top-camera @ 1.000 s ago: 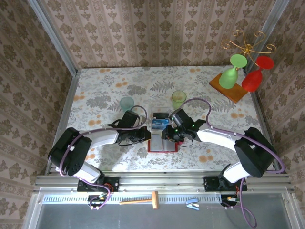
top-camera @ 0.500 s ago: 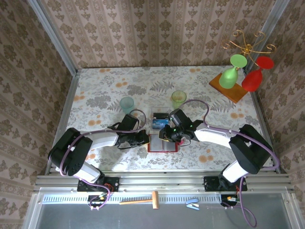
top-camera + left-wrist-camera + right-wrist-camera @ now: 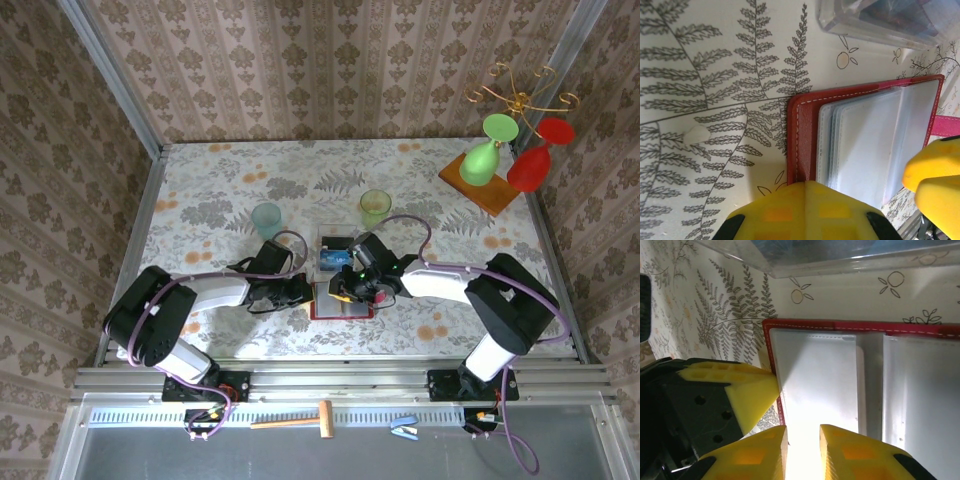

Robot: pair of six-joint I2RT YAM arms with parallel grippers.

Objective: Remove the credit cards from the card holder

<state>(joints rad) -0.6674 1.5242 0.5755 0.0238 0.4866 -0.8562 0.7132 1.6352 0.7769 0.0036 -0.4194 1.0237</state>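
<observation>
Open card holder [image 3: 815, 375], flat on the table [image 3: 220, 200] directly beneath my right gripper [image 3: 802, 452]. Its jaws stand narrowly apart over a pale pocket panel, with nothing visibly pinched. Beside it, my left gripper [image 3: 805, 200], jaws together, bears on the holder's border. One blue credit card [image 3: 330, 263] lies in the clear box [image 3: 850, 262] just beyond both grippers.

Risks: if that hold-down slips, drawing a card could drag or fold the holder. The two grippers are nearly touching and could collide.

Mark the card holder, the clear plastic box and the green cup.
card holder [image 3: 865, 145]: left wrist view, on its pale inner sleeve.
clear plastic box [image 3: 840, 257]: right wrist view, on its near wall.
green cup [image 3: 375, 207]: top view, on its open mouth.
</observation>
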